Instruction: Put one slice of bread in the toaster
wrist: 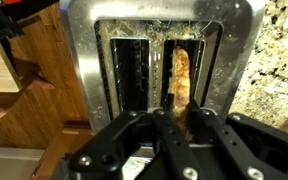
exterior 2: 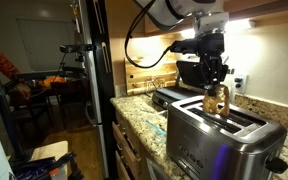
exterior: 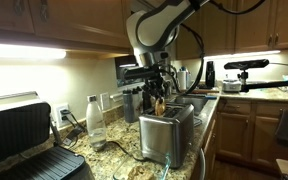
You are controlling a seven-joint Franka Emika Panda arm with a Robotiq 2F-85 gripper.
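The jaws are clenched on the top of the slice of bread; the gripper holds it upright, lower end at the mouth of one slot of the toaster; granite counter beneath; a grill press stands well apart.

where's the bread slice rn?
In an exterior view, the slice of bread stands upright in the gripper, lower end in a slot of the toaster.

The arm is glossy white with rounded segments and dark joint bands. A black cable loops off it at nine o'clock. The end effector is matte black and angular.
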